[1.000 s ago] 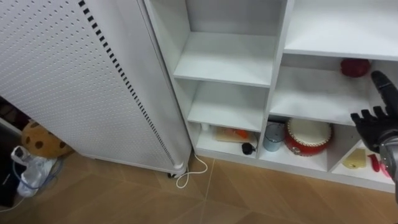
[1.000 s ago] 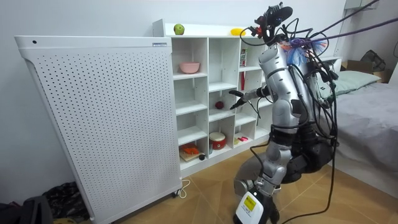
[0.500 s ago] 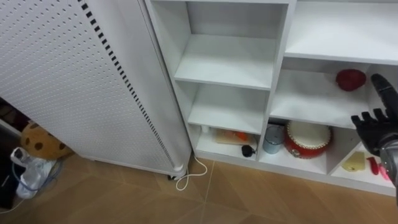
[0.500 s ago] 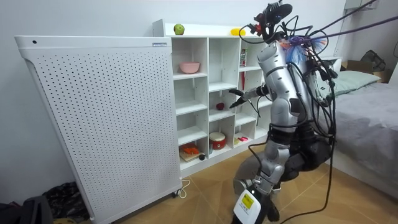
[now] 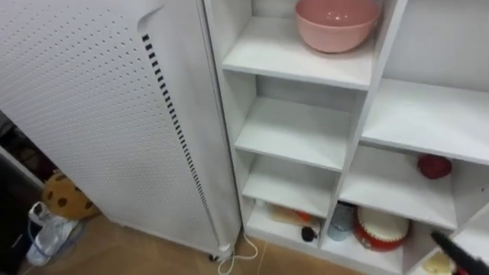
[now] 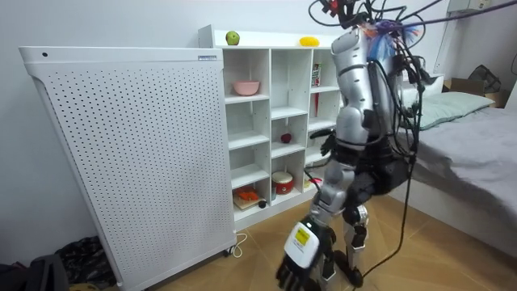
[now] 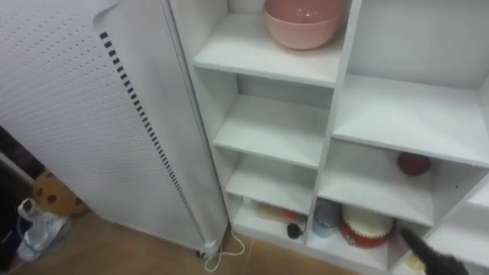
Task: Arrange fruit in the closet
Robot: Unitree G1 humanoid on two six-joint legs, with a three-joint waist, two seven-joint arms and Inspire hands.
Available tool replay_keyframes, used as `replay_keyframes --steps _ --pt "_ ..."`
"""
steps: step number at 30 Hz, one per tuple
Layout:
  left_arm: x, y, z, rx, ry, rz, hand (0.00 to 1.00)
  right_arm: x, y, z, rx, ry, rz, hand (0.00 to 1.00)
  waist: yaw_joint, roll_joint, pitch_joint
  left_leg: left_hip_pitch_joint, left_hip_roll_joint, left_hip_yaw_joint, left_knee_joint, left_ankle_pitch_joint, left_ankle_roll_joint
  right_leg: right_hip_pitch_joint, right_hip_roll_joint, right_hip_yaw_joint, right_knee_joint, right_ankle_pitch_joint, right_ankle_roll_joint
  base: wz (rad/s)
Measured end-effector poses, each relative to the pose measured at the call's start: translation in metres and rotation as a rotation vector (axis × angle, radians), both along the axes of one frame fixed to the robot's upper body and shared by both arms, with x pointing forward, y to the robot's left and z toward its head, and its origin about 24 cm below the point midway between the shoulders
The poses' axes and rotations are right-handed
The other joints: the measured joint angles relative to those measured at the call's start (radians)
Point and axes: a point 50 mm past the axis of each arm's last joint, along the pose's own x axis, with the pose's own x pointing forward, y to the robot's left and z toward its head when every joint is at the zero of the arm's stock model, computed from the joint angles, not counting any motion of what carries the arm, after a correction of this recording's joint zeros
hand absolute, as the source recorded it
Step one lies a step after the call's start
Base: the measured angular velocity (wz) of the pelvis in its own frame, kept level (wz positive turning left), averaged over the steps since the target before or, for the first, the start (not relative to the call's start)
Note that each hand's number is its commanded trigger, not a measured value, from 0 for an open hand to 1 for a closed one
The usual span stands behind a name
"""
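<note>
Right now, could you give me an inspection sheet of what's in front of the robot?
Surface: white closet shelves, mostly bare.
Job's things: red fruit on a middle shelf; green apple and yellow fruit on the closet top.
Clutter: pink bowl, red drum, grey cup on shelves.
Hands: right hand low before the bottom shelves.
Cables: white cable on the floor.
Surroundings: perforated white panel, stuffed toy, bed.

A pink bowl (image 5: 336,21) sits high in the white closet (image 5: 294,131), a red fruit (image 5: 434,166) lower right.
</note>
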Motion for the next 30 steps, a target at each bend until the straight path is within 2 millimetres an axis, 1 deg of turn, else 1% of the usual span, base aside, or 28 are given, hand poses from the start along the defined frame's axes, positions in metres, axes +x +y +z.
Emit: replay_keyframes --steps 1,2,3,4,5,6,7,8,9,10,11,14,15,16,17,18,19,20,22,23,24,26,28,29,30 --pt "0.003 0.0 0.001 0.001 -0.015 -0.003 0.0 -0.011 0.004 -0.011 -0.017 0.052 0.043 0.0 -0.02 -0.002 -0.0014 0.037 0.001 -0.005 -0.029 0.003 -0.002 0.04 0.013 -0.005 -0.034 0.005 0.002 0.05" --pt "0.005 0.002 0.003 0.011 -0.028 -0.013 0.0 -0.025 0.008 -0.024 -0.025 0.109 0.076 0.0 -0.032 -0.006 -0.0033 0.079 0.001 -0.004 -0.062 0.004 -0.003 0.085 0.022 -0.009 -0.072 0.014 0.004 0.0" --pt "0.005 0.002 0.003 0.015 -0.036 -0.015 0.0 -0.033 0.011 -0.03 -0.028 0.139 0.095 0.0 -0.042 -0.007 -0.0055 0.099 0.001 -0.004 -0.079 0.004 -0.003 0.106 0.026 -0.016 -0.091 0.016 0.006 0.0" --pt "0.005 0.001 0.003 0.029 -0.048 -0.027 0.0 -0.05 0.016 -0.043 -0.034 0.202 0.134 0.0 -0.052 -0.011 -0.0087 0.151 0.002 -0.003 -0.121 0.008 -0.004 0.157 0.035 -0.019 -0.132 0.022 0.012 0.0" --pt "0.004 0.0 0.003 0.035 -0.049 -0.034 0.0 -0.059 0.019 -0.049 -0.032 0.232 0.147 0.0 -0.058 -0.011 -0.0106 0.176 0.003 -0.003 -0.14 0.011 -0.004 0.184 0.04 -0.021 -0.154 0.026 0.015 -0.04" --pt "-0.001 -0.001 0.002 0.041 -0.041 -0.049 0.0 -0.078 0.027 -0.062 -0.02 0.295 0.172 0.0 -0.069 -0.015 -0.0181 0.226 0.006 0.003 -0.177 0.019 -0.004 0.238 0.051 -0.019 -0.198 0.035 0.021 -0.13" --pt "-0.006 -0.002 0.002 0.045 -0.035 -0.059 0.0 -0.093 0.034 -0.072 -0.011 0.347 0.199 0.0 -0.078 -0.021 -0.0282 0.272 0.008 0.009 -0.212 0.02 -0.004 0.279 0.059 -0.013 -0.232 0.038 0.026 -0.14" --pt "-0.008 -0.002 0.001 0.048 -0.033 -0.061 0.0 -0.1 0.037 -0.076 -0.013 0.372 0.218 0.0 -0.085 -0.023 -0.0346 0.291 0.011 0.011 -0.227 0.02 -0.004 0.296 0.063 -0.011 -0.247 0.04 0.029 -0.08" --pt "-0.013 -0.006 0.0 0.052 -0.033 -0.062 0.0 -0.116 0.039 -0.082 -0.02 0.419 0.26 0.0 -0.1 -0.024 -0.045 0.334 0.015 0.015 -0.251 0.02 -0.004 0.335 0.067 -0.013 -0.274 0.041 0.034 -0.06" --pt "-0.016 -0.01 -0.001 0.052 -0.028 -0.067 0.0 -0.127 0.042 -0.086 -0.022 0.454 0.285 0.0 -0.105 -0.025 -0.0494 0.375 0.016 0.023 -0.276 0.02 -0.004 0.368 0.071 -0.011 -0.29 0.042 0.036 -0.1" --pt "-0.018 -0.012 -0.002 0.046 -0.026 -0.068 0.0 -0.135 0.048 -0.091 -0.016 0.481 0.305 0.0 -0.116 -0.027 -0.0501 0.419 0.017 0.024 -0.297 0.02 -0.004 0.409 0.077 -0.013 -0.311 0.043 0.037 -0.12" --pt "-0.022 -0.014 -0.003 0.04 -0.02 -0.065 0.0 -0.147 0.062 -0.099 0.005 0.516 0.344 0.0 -0.151 -0.03 -0.0523 0.505 0.019 0.029 -0.339 0.02 -0.004 0.498 0.087 -0.012 -0.359 0.044 0.041 -0.02" --pt "-0.02 -0.015 -0.003 0.037 -0.029 -0.057 0.0 -0.152 0.068 -0.102 0.012 0.529 0.363 0.0 -0.159 -0.032 -0.0548 0.539 0.022 0.035 -0.361 0.02 -0.004 0.527 0.092 -0.002 -0.374 0.044 0.041 -0.16" --pt "-0.018 -0.017 -0.003 0.028 -0.045 -0.032 0.0 -0.154 0.072 -0.104 0.005 0.537 0.397 0.0 -0.16 -0.032 -0.0548 0.569 0.025 0.051 -0.38 0.02 -0.004 0.543 0.096 0.015 -0.377 0.044 0.042 -0.29" --pt "-0.019 -0.019 -0.003 0.026 -0.052 -0.014 0.0 -0.158 0.078 -0.106 -0.005 0.559 0.432 0.0 -0.168 -0.031 -0.0545 0.597 0.027 0.059 -0.398 0.02 -0.004 0.56 0.099 0.017 -0.387 0.045 0.045 -0.31" --pt "-0.019 -0.019 -0.004 0.025 -0.053 -0.008 0.0 -0.16 0.08 -0.107 -0.013 0.567 0.454 0.0 -0.176 -0.032 -0.0547 0.605 0.027 0.062 -0.406 0.02 -0.004 0.57 0.101 0.019 -0.395 0.046 0.046 -0.21" --pt "-0.02 -0.022 -0.005 0.017 -0.056 0.011 0.0 -0.163 0.085 -0.109 -0.024 0.584 0.497 0.0 -0.186 -0.032 -0.0548 0.625 0.028 0.077 -0.418 0.02 -0.004 0.587 0.103 0.03 -0.408 0.048 0.05 -0.12" --pt "-0.02 -0.023 -0.005 0.015 -0.057 0.015 0.0 -0.166 0.087 -0.11 -0.025 0.591 0.51 0.0 -0.19 -0.033 -0.0549 0.631 0.028 0.083 -0.422 0.02 -0.004 0.59 0.104 0.037 -0.409 0.047 0.051 -0.16" --pt "-0.022 -0.026 -0.006 0.007 -0.054 0.019 0.0 -0.177 0.098 -0.115 -0.006 0.62 0.543 0.0 -0.206 -0.031 -0.0546 0.657 0.028 0.088 -0.434 0.02 -0.004 0.607 0.107 0.057 -0.409 0.047 0.052 -0.12" --pt "-0.022 -0.027 -0.006 0.005 -0.053 0.021 0.0 -0.181 0.1 -0.116 0.001 0.627 0.546 0.0 -0.21 -0.034 -0.0545 0.664 0.028 0.089 -0.434 0.02 -0.004 0.612 0.108 0.069 -0.409 0.048 0.052 -0.07" --pt "-0.023 -0.027 -0.007 0.004 -0.046 0.022 0.0 -0.189 0.104 -0.118 0.016 0.647 0.548 0.0 -0.216 -0.031 -0.0523 0.676 0.028 0.094 -0.436 0.02 -0.004 0.622 0.108 0.081 -0.411 0.047 0.052 -0.16" --pt "-0.027 -0.026 -0.007 0.011 -0.038 0.024 0.0 -0.2 0.107 -0.12 0.024 0.677 0.56 0.0 -0.227 -0.029 -0.0506 0.698 0.028 0.106 -0.44 0.02 -0.004 0.63 0.111 0.111 -0.409 0.048 0.053 -0.24" --pt "-0.031 -0.023 -0.007 0.016 -0.03 0.041 0.0 -0.207 0.107 -0.121 0.023 0.697 0.567 0.0 -0.242 -0.026 -0.0506 0.709 0.029 0.108 -0.449 0.02 -0.004 0.634 0.113 0.122 -0.409 0.048 0.055 -0.15" --pt "-0.032 -0.022 -0.007 0.018 -0.028 0.047 0.0 -0.208 0.107 -0.121 0.026 0.7 0.561 0.0 -0.245 -0.026 -0.0503 0.712 0.03 0.11 -0.451 0.02 -0.004 0.635 0.114 0.125 -0.408 0.049 0.057 -0.17" --pt "-0.034 -0.021 -0.007 0.02 -0.022 0.064 0.0 -0.214 0.107 -0.122 0.036 0.718 0.551 0.0 -0.248 -0.023 -0.0503 0.718 0.031 0.117 -0.452 0.019 -0.006 0.638 0.118 0.134 -0.407 0.05 0.058 -0.13"
